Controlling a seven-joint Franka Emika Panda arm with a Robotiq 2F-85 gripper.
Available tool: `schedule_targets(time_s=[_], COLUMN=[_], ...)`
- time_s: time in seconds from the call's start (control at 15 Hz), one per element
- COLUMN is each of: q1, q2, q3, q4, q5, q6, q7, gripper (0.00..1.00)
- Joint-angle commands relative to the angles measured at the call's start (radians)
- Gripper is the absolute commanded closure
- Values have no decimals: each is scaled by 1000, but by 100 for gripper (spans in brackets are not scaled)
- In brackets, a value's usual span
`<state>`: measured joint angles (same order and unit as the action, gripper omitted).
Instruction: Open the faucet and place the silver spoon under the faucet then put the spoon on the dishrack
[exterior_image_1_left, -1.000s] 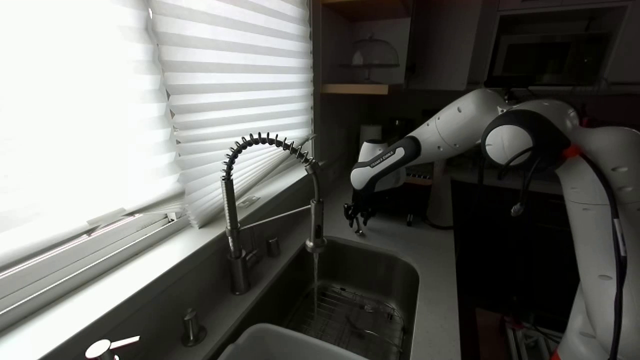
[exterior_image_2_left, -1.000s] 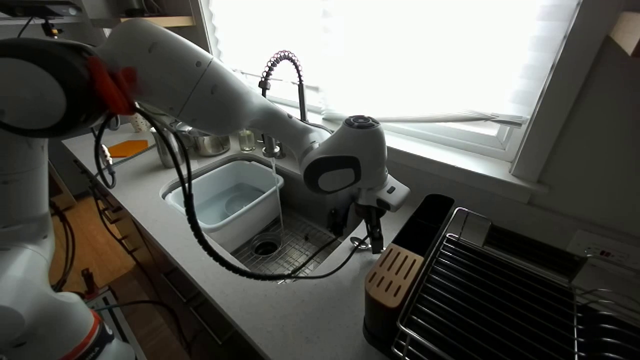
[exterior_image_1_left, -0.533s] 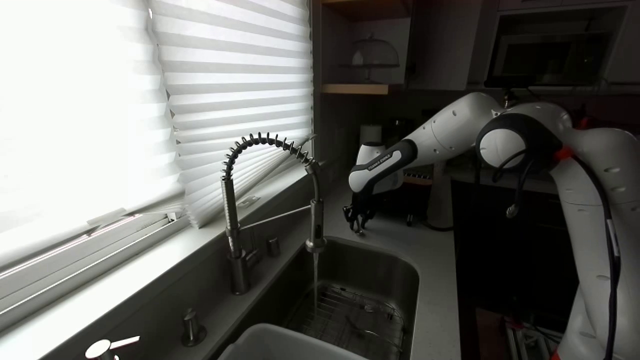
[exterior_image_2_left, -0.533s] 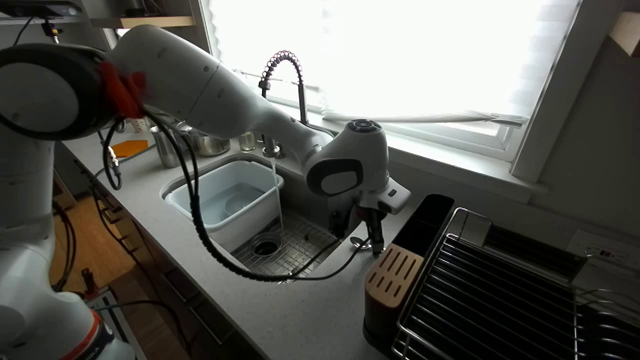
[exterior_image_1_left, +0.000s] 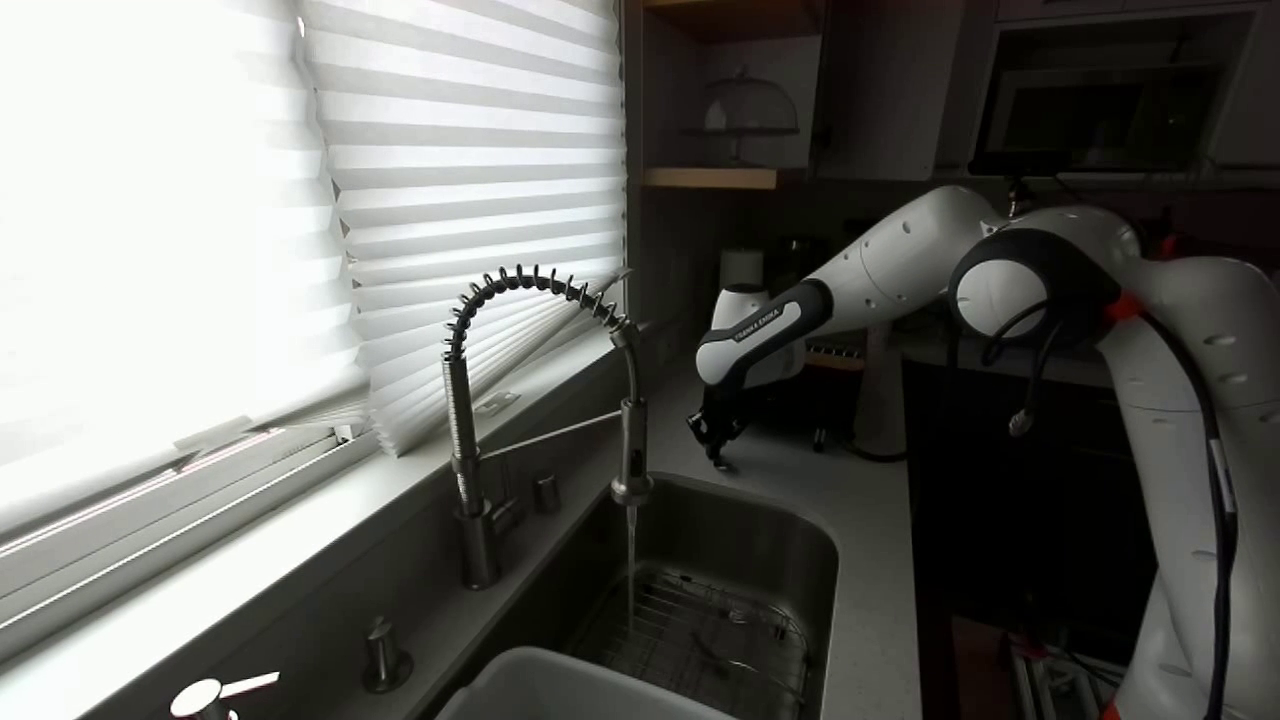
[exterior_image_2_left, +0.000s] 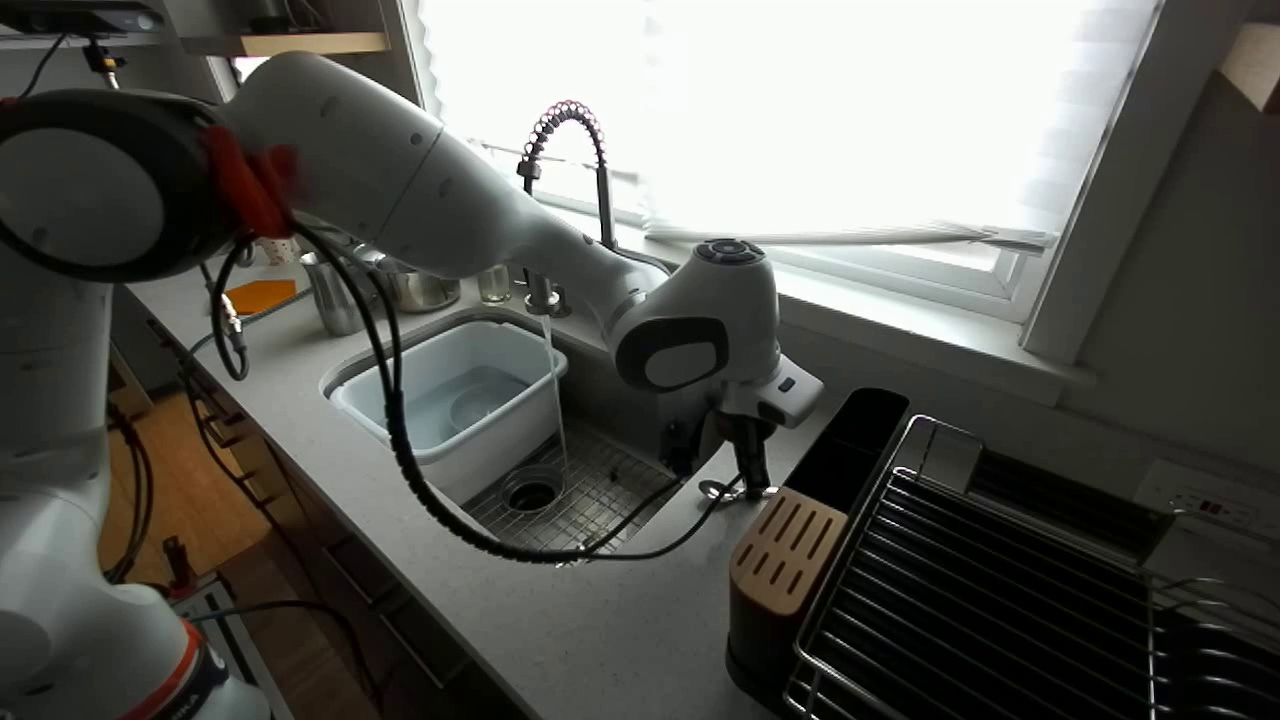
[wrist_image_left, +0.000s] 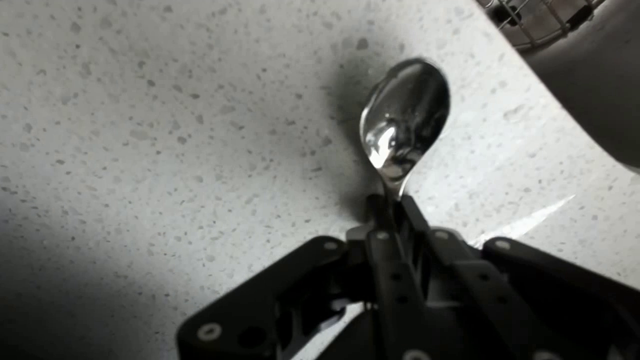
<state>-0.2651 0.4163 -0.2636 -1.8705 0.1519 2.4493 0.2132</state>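
The silver spoon (wrist_image_left: 407, 112) points its bowl away from me in the wrist view, just above or on the speckled counter; I cannot tell which. My gripper (wrist_image_left: 392, 204) is shut on its neck, and the fingers hide part of the handle. In an exterior view the spoon (exterior_image_2_left: 716, 490) shows beside the sink corner, with the gripper (exterior_image_2_left: 755, 492) pointing down at it. The chrome faucet (exterior_image_1_left: 632, 450) pours a thin stream of water (exterior_image_1_left: 632, 570) into the sink. The dishrack (exterior_image_2_left: 990, 590), a wire rack, stands on the counter past the gripper.
Between gripper and dishrack is a black holder with a slotted wooden top (exterior_image_2_left: 787, 550). A pale plastic tub (exterior_image_2_left: 500, 440) fills one end of the sink (exterior_image_1_left: 790, 525). The arm's cable (exterior_image_2_left: 440, 515) hangs over the counter. The window sill (exterior_image_1_left: 240, 560) runs behind the faucet.
The gripper's jaws have come together on the spoon, after standing apart a second ago. The arm has shifted slightly and the spoon has turned a little. Water keeps running.
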Motion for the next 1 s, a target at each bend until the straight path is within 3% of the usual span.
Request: schedule_targets(time_s=[0.0, 0.13, 0.73, 0.8, 0.93], q1=[1, 5, 140, 119, 135], q2=[5, -29, -166, -118, -138], q3=[7, 28, 56, 58, 65], q4=[16, 1, -61, -14, -26], q5=[-5, 16, -22, -5, -6], q6=[-28, -52, -161, -134, -148], q7=[16, 4, 200, 158, 180], gripper=[98, 98, 98, 92, 92])
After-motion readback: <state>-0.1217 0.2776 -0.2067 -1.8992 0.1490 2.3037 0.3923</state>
